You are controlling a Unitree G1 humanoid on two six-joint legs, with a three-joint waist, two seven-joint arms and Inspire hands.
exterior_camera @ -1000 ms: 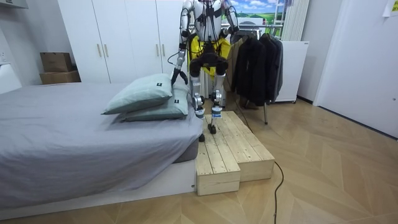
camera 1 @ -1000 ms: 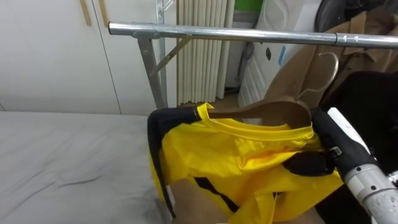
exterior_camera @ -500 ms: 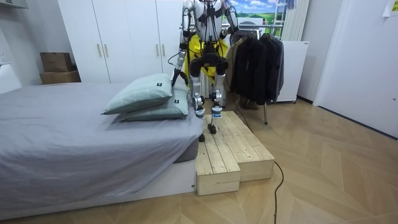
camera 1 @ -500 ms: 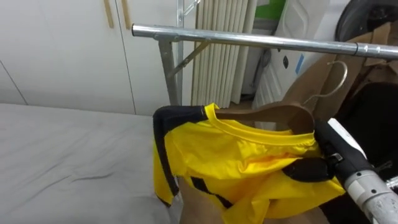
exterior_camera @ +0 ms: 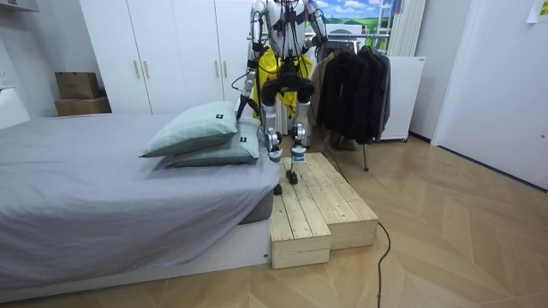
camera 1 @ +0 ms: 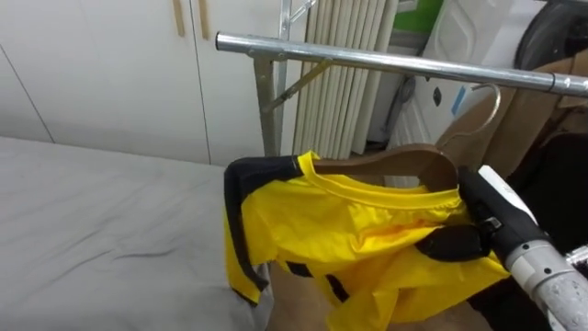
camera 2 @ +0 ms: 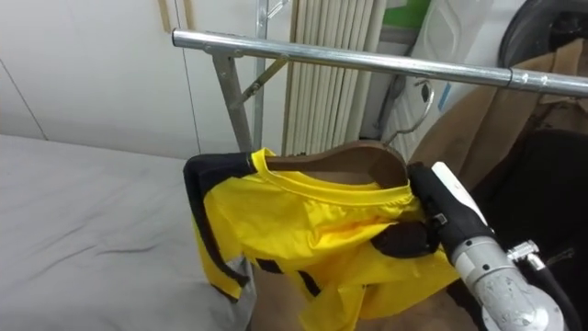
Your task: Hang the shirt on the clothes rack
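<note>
Right hand: the right hand (camera 1: 455, 244) came in from the lower right, its dark fingers closed over the shoulder of the shirt at the hanger's end, holding both up in the air.
Left hand: the left hand (exterior_camera: 242, 106) hung low at the robot's side in the room view, near the pillows; I could not tell how its fingers stood.
Shirt: the yellow shirt (camera 1: 349, 239) with black trim sat on the hanger, its collar uppermost. The body was bunched and creased below, and one black-edged sleeve drooped toward the bed.
Hanger: the brown wooden hanger (camera 1: 404, 161) showed above the collar. Its wire hook rose up and to the right, with its top just below the rail and not over it.
Bed: the grey bed (camera 1: 92, 230) lay to the robot's left under the shirt's drooping sleeve, its sheet lightly wrinkled.
Rail: the bare metal rail (camera 1: 367, 60) ran across above the shirt, on a post with a slanted brace.
Stance: the robot stood upright on the wooden platform (exterior_camera: 312, 205) beside the bed, facing the rail.
Pillows: two grey-green pillows (exterior_camera: 193, 128) were stacked on the bed just beside the robot's legs.
Coats: dark coats (exterior_camera: 351, 85) hung on the rail toward the room view's right.
Curtain: a cream pleated curtain hung behind the rail.
Wardrobe: a white wardrobe (camera 1: 110, 74) with slim handles filled the wall behind the bed.
Boxes: cardboard boxes (exterior_camera: 79, 92) sat at the far side of the bed by the wardrobe.
Floor: the wooden floor (exterior_camera: 462, 231) spread out to the room view's right of the platform.
</note>
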